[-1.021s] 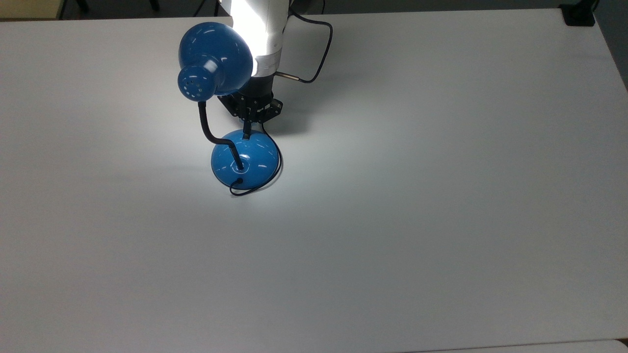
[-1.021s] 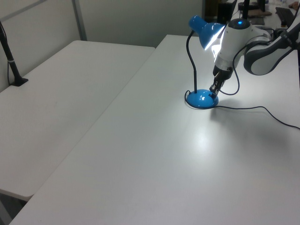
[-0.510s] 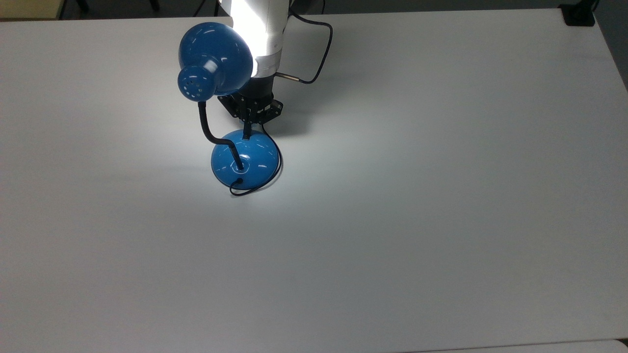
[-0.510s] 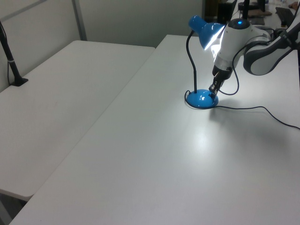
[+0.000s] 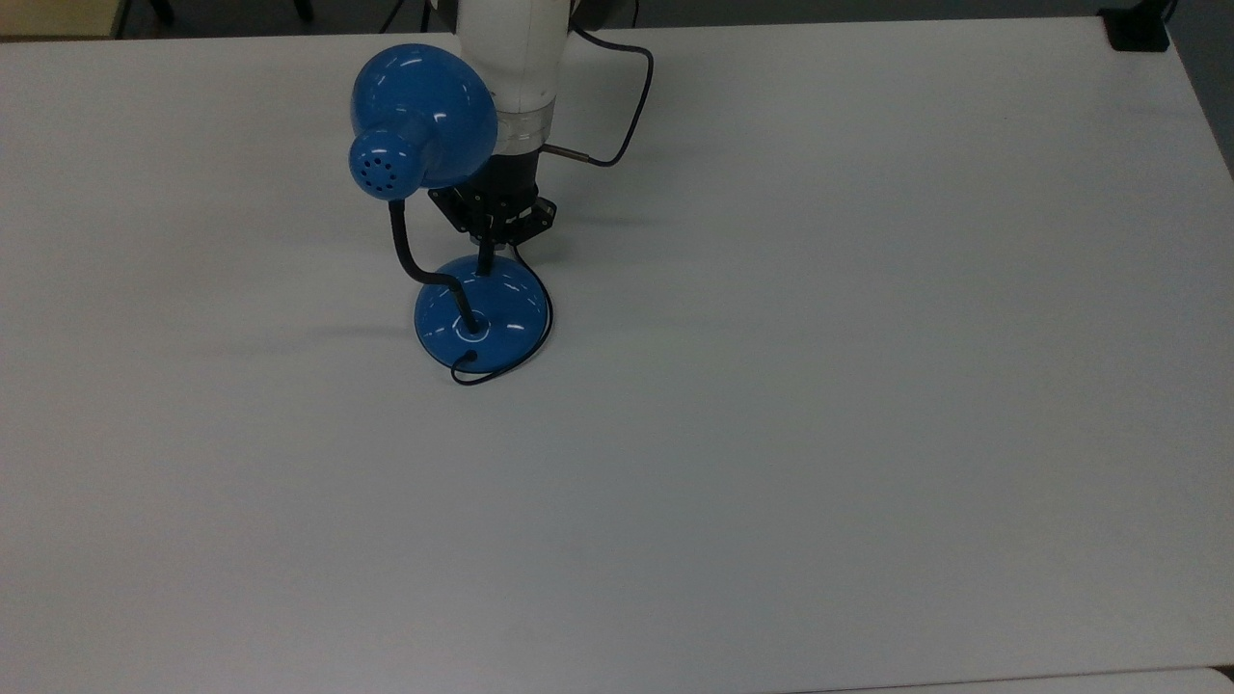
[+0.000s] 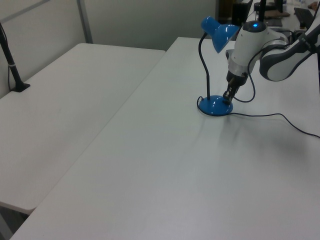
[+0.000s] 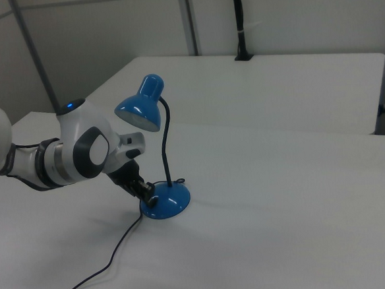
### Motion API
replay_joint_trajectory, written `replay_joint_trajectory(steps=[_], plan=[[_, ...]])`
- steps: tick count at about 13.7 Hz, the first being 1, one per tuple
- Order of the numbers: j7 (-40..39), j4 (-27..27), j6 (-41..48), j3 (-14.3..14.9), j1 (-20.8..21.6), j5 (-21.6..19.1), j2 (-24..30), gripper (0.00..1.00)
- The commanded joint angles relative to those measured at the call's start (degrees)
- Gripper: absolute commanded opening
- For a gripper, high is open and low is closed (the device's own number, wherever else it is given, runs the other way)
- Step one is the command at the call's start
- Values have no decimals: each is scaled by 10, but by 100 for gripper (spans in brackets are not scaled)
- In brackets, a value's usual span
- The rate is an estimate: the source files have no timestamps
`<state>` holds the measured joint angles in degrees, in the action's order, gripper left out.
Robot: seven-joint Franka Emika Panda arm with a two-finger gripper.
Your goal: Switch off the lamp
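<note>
The blue lamp stands on the white table [image 5: 771,386], its bell shade [image 5: 424,111] unlit and its black gooseneck [image 5: 407,255] rising from the domed base [image 5: 496,308]. My gripper [image 5: 485,260] is shut, and its tip rests on the far edge of the base where the small black switch sits. In the left view the gripper [image 6: 228,99] touches the base [image 6: 214,106] from the left view's right, under the shade [image 6: 218,31]. In the right view the gripper [image 7: 150,198] meets the base [image 7: 170,200] from the right view's left. The switch itself is hidden by the fingers.
The lamp's thin black cord [image 6: 270,116] loops around the base and trails off across the table. A second white table [image 6: 65,100] with a black post [image 6: 10,60] adjoins it. A black block [image 5: 1138,29] sits at the table's far corner in the top view.
The lamp's light has gone out: the bright glow on the arm and on the table around the base is gone. The gripper stays at the base's switch.
</note>
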<state>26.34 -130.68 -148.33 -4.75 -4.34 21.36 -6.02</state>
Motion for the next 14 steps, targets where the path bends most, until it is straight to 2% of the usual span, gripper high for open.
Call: replay_joint_trajectory(steps=[1,5,6,7,8,10,11,14], plan=[[10,1,90,-1,6,19,-7,0],[-22,4,198,-19,8,15,48,0],[-33,11,226,-20,9,11,70,5],[-57,22,269,-31,13,10,79,44],[-80,38,322,-56,15,10,80,99],[-88,76,392,-74,18,4,84,100],[-95,95,421,-79,26,-14,88,100],[-143,195,549,-91,38,-107,91,100]])
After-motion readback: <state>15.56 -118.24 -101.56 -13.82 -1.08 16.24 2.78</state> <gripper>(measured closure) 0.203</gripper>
